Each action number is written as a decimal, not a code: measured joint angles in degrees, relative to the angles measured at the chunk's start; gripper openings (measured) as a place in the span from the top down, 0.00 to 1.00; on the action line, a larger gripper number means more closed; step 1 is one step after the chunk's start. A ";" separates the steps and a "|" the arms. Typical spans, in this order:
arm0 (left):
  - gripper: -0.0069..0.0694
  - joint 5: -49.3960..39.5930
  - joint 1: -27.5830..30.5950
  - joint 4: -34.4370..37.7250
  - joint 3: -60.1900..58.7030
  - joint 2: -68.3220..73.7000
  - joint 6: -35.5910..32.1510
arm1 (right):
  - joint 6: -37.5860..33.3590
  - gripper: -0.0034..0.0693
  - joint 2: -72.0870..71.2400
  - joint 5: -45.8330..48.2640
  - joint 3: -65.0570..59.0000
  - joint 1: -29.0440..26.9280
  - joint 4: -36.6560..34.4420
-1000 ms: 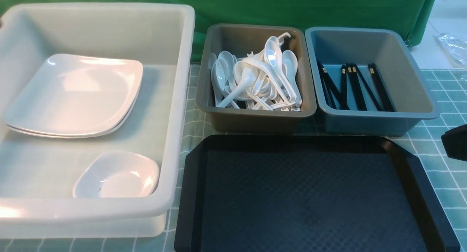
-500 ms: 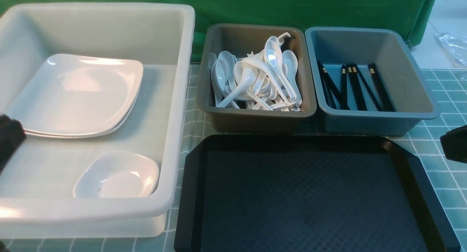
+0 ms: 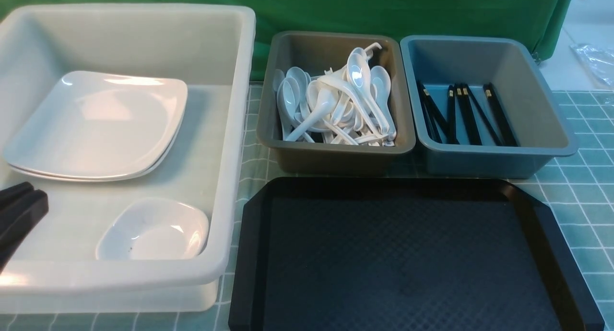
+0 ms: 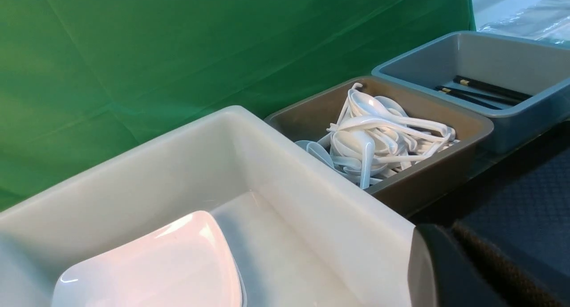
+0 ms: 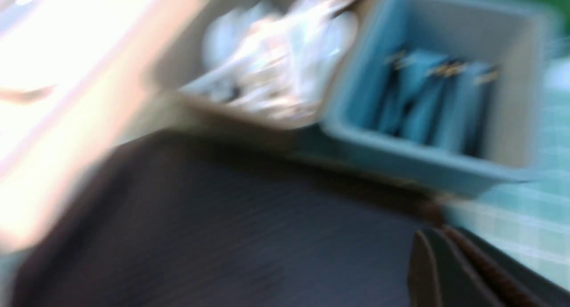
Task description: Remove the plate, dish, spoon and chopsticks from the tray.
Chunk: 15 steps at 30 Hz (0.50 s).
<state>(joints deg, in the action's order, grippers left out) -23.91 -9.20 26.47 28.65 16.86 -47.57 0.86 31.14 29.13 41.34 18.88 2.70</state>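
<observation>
Tray [image 3: 407, 264] bare at lower right; both arms' jaws pressed together, empty. Left gripper [image 3: 19, 213], low over the bin [image 3: 230, 177], could clip its rim.

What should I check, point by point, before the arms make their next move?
1. Tray free of tableware: ok, its floor is bare.
2. Plate and dish inside the white bin: ok.
3. Spoons in the brown tub, chopsticks in the blue tub: ok.
4. Left gripper shut and holding nothing: ok.
5. Left gripper apart from the bin's wall: cannot tell.
6. Right gripper shut and holding nothing: ok, though its wrist view is blurred.
</observation>
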 joint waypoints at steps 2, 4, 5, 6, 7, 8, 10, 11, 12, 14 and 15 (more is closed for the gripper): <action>0.89 0.00 0.00 -0.13 0.00 0.00 0.00 | -1.88 0.93 -6.51 -8.81 -10.75 -4.77 0.00; 0.89 -0.04 0.00 -0.19 0.00 0.00 0.00 | -2.74 0.93 -14.55 -15.32 -22.93 -9.83 0.00; 0.89 -0.04 0.00 -0.19 0.00 0.00 0.00 | -3.08 0.93 -18.04 -17.62 -28.51 -11.29 0.00; 0.89 -0.04 0.00 -0.19 0.00 0.00 0.00 | -3.21 0.93 -21.20 -19.30 -31.72 -12.16 0.00; 0.89 -0.04 0.00 -0.19 0.00 0.00 0.00 | -3.25 0.93 -23.49 -20.53 -34.50 -12.79 0.00; 0.89 -0.04 0.00 -0.19 0.00 0.00 0.00 | -3.31 0.93 -25.48 -21.18 -37.44 -13.32 0.00; 0.89 -0.04 0.00 -0.19 0.00 0.00 0.00 | -3.27 0.93 -28.97 -21.49 -40.46 -13.77 0.00; 0.89 -0.04 0.00 -0.24 0.00 0.00 0.00 | -3.27 0.93 -30.26 -21.02 -41.40 -13.99 0.00; 0.89 -0.04 0.00 -0.24 0.00 0.00 0.00 | -3.27 0.93 -30.52 -20.72 -41.50 -14.07 0.00; 0.89 -0.04 0.00 -0.24 0.00 0.00 0.00 | -3.27 0.93 -30.96 -18.36 -41.67 -14.07 0.00; 0.89 -0.04 0.00 -0.24 -0.02 0.00 0.00 | -3.27 0.93 -31.01 -17.27 -41.67 -14.07 0.00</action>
<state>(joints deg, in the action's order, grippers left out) -23.95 -9.20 26.23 28.64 16.86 -47.57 -2.41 0.13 11.87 -0.32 4.81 2.70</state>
